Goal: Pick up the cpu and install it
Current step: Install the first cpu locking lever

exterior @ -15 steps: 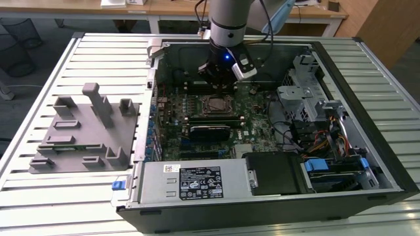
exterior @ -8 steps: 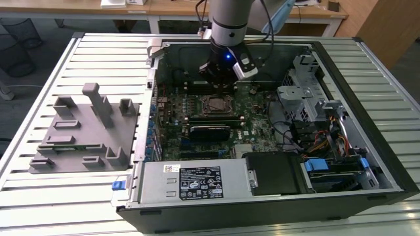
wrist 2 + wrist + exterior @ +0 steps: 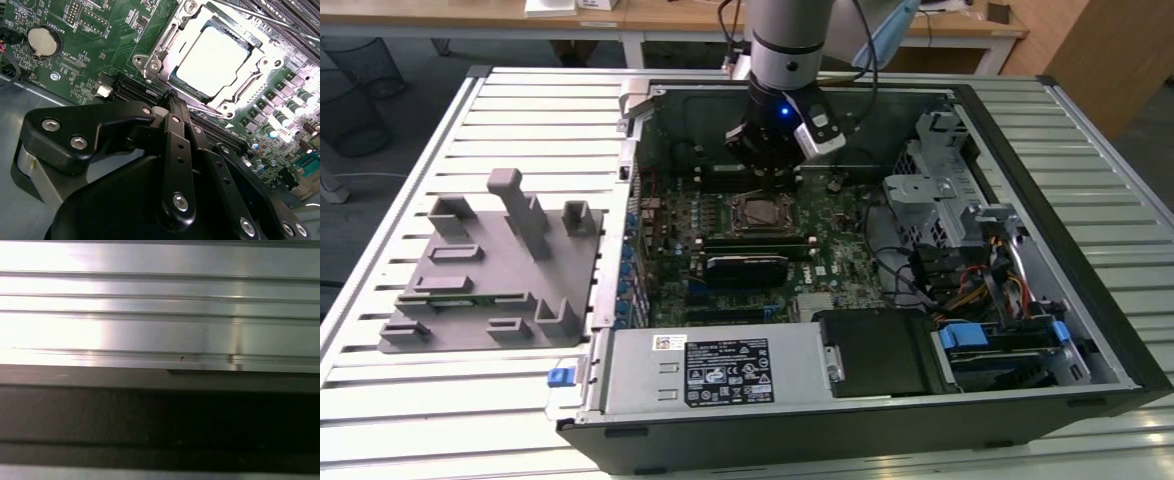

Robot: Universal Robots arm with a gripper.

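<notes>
One black gripper point(image 3: 771, 168) on the end of a silver-grey robot arm point(image 3: 786, 40) hangs inside the open black computer case point(image 3: 1014, 400) in the exterior view, just above the green motherboard point(image 3: 841, 255) and just beyond the square metal socket frame point(image 3: 762, 213) near the board's middle. To the exterior view's left of the case, a grey plastic fixture tray point(image 3: 467, 300) with upright posts lies on the ribbed aluminium table point(image 3: 400, 400), well apart from the arm. In the second wrist view, the small flat square cpu point(image 3: 214, 61) with its silvery-white metal top lies flat inside the socket frame point(image 3: 150, 62), seated within its bright metal bracket. The gripper point(image 3: 172, 102) stands near that frame, its black linked fingers point(image 3: 175, 150) drawn together with no gap showing at the tips and nothing held between them; the tips are apart from the chip. A round silver coin battery point(image 3: 42, 41) sits on the board off to one side. In the first wrist view, ribbed aluminium slats point(image 3: 160, 315) run across above a dark band point(image 3: 160, 420).
</notes>
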